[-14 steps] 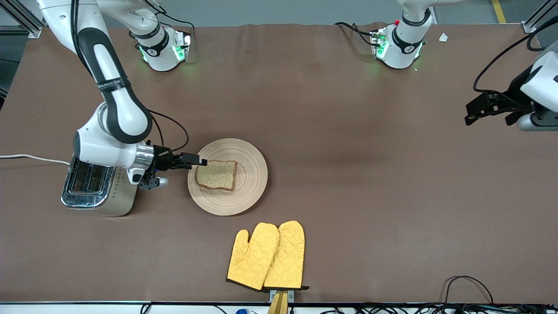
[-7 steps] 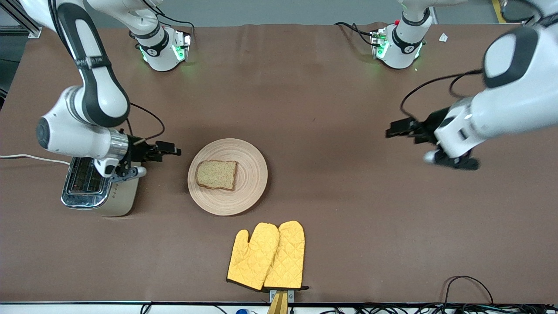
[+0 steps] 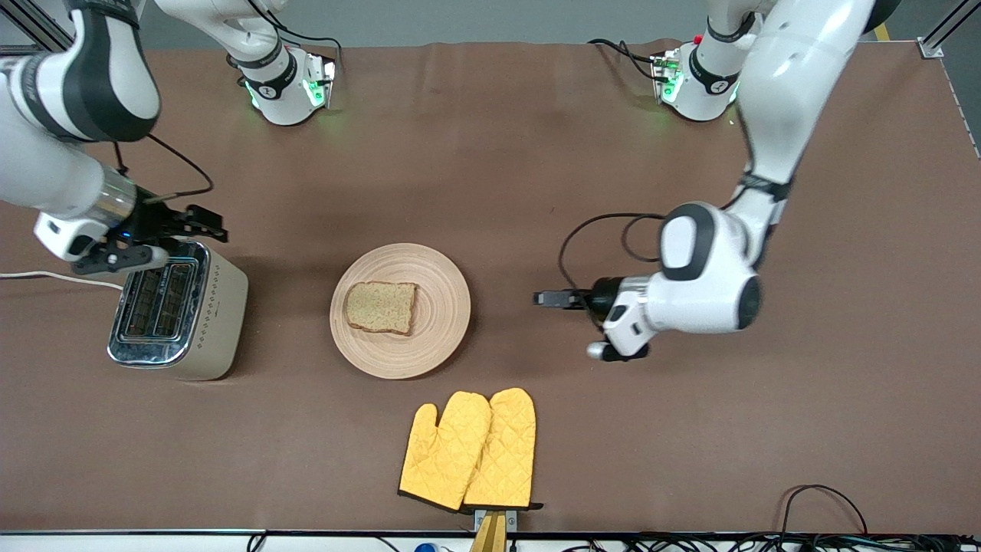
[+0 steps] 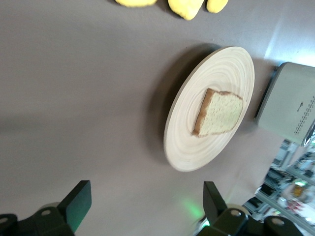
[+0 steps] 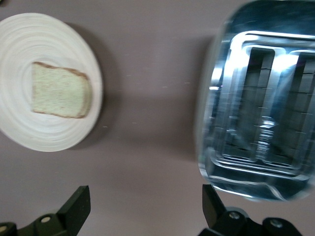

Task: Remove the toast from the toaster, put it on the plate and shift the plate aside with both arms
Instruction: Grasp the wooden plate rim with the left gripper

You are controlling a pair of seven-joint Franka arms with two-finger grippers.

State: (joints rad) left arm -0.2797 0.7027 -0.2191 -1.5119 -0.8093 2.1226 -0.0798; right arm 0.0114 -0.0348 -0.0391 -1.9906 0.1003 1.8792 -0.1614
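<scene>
Toast (image 3: 381,307) lies on the plate (image 3: 441,303).
Left hand (image 3: 546,298) raised beside plate, right hand (image 3: 205,222) over toaster (image 3: 180,307); both open, empty.

- Left arm (image 3: 774,84): glossy white shells, black joint bands, silver wrist ring, looping black cable.
- Right arm (image 3: 46,153): matching white-and-black shells, thin black cable near its wrist.

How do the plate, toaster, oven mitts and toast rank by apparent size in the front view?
1. Plate, largest.
2. Toaster and the pair of yellow oven mitts: too alike to rank; the right gripper partly overlaps the toaster.
3. Toast, clearly smallest.
</scene>
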